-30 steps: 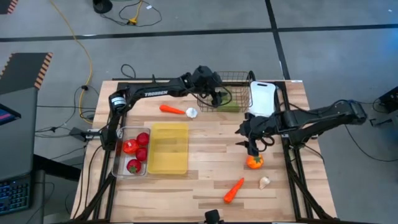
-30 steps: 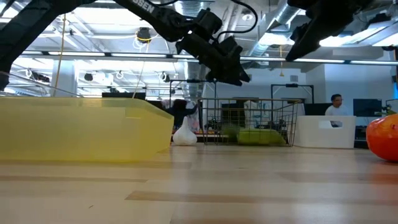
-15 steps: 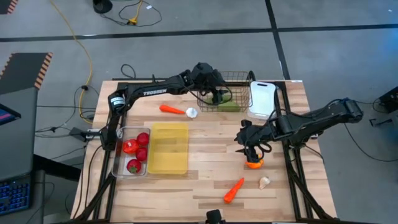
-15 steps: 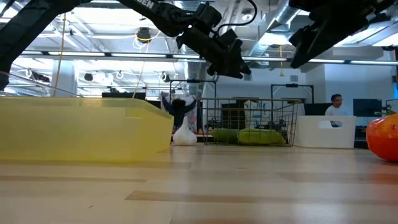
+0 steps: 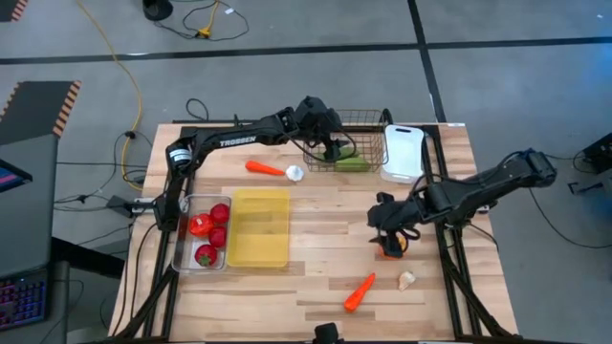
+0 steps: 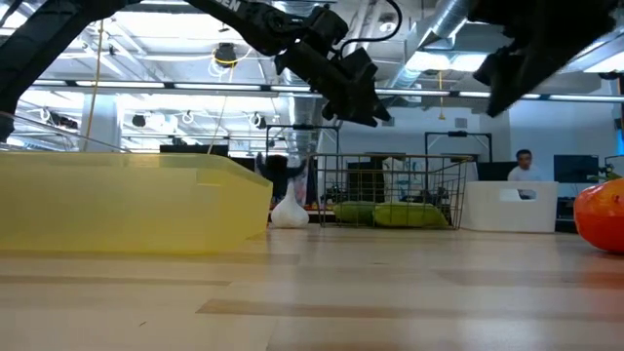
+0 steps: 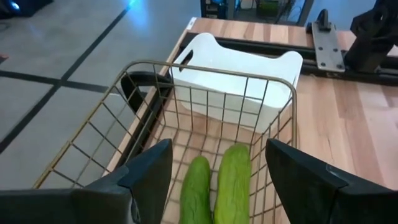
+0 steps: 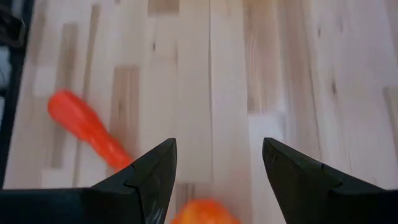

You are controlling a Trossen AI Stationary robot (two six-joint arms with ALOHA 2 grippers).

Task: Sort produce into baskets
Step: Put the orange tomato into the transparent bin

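My left gripper [image 5: 330, 145] hangs open above the dark wire basket [image 5: 368, 119] at the table's far edge; it also shows in its wrist view [image 7: 217, 163]. Two green cucumbers [image 7: 217, 180] lie side by side on the basket's floor below it. My right gripper [image 5: 390, 236] is open above an orange pepper [image 5: 391, 251] at the right of the table. In the right wrist view [image 8: 217, 163] its fingers stand on either side of the pepper [image 8: 202, 213]. In the low view the pepper [image 6: 600, 219] rests on the table, well below the gripper.
A white tray [image 5: 403, 153] stands right of the basket. A yellow tray [image 5: 259, 226] and a clear bin [image 5: 186, 203] holding red tomatoes stand at the left. A carrot [image 5: 263, 168] and garlic [image 5: 295, 173] lie at the far left. Another carrot [image 5: 360, 291] and garlic [image 5: 407, 280] lie near the front.
My right gripper has moved toward the table's near edge until it stands over the orange pepper, staying open. In the low view a second green cucumber has come to lie in the basket beside the first.
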